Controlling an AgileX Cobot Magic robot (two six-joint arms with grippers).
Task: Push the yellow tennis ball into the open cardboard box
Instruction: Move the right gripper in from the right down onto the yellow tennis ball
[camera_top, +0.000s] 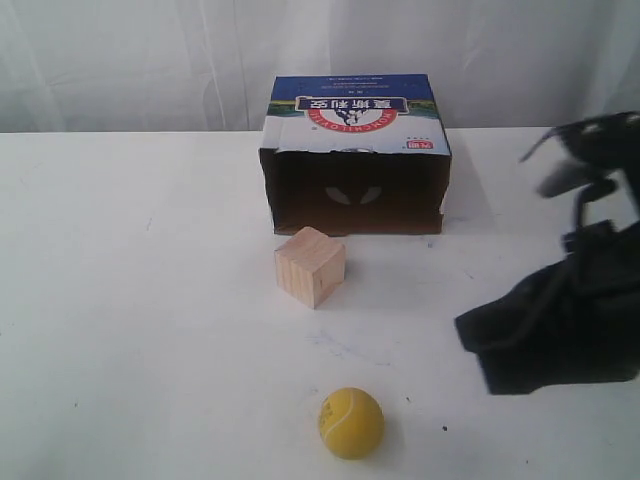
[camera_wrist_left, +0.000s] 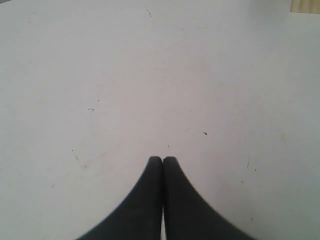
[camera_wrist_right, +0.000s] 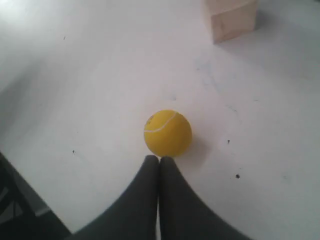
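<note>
The exterior view looks down across the table (camera_top: 120, 300) toward the open cardboard box (camera_top: 355, 150); both wrist views face steeply down, close; the right one shares the yellow tennis ball (camera_wrist_right: 167, 132) and wooden cube (camera_wrist_right: 231, 20) with it.

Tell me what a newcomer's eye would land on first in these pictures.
The yellow tennis ball stands out first, alone on the white table at the front of the exterior view. Behind it a pale wooden cube sits roughly between it and the open cardboard box, whose dark mouth faces the ball. In the right wrist view the right gripper, fingers shut, points at the ball.
</note>
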